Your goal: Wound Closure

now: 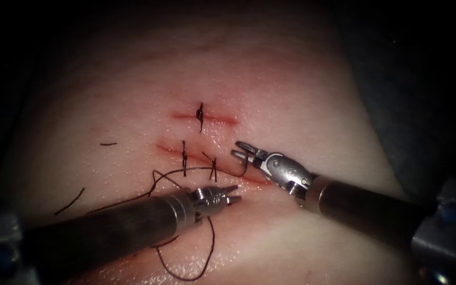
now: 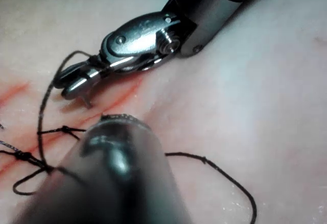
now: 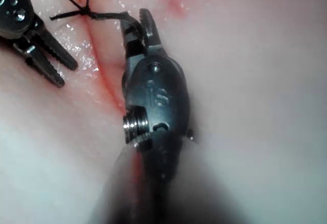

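Left tool (image 1: 230, 194): jaws parted, holding nothing; tips hover just below the right end of the lower cut, with thread running under and beside the shaft
Right tool (image 1: 240, 150): jaws apart in the endoscope view; a short dark curved piece sits at them, needle or thread, I cannot tell which
Needle: cannot be made out with certainty
Thread (image 1: 207, 258): dark strand runs from the stitches past the left tool and loops wide below it
Tissue (image 1: 302, 100): pale, two red cuts; upper cut (image 1: 222, 119) with one stitch, lower cut (image 1: 167, 150) with two
Cut ends of thread (image 1: 108, 143): loose on the tissue left of the cuts
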Tool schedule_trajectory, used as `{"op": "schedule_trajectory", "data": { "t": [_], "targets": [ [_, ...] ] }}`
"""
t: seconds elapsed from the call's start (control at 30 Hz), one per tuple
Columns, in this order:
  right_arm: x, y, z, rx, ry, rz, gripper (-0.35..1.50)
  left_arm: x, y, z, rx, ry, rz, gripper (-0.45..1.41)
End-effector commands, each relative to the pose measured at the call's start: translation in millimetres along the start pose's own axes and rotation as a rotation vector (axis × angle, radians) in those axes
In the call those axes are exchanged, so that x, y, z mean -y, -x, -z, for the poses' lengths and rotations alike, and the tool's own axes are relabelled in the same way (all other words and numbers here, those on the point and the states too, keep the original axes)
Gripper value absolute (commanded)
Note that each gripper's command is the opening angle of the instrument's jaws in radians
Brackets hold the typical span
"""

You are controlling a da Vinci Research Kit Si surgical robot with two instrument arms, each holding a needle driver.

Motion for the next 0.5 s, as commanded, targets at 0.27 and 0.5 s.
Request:
{"op": "schedule_trajectory", "data": {
  "t": [0.27,0.5],
  "targets": [
    [-1.4,-2.4,-0.9,-0.008,-0.035,-0.126,-0.35,0.6,2.1,-0.8,0.022,0.016,0.022,-0.06],
    [-3.3,-5.5,-0.6,-0.042,-0.042,-0.272,-0.35,0.0,3.7,-2.6,0.06,0.018,0.026,-0.03]
  ]
}}
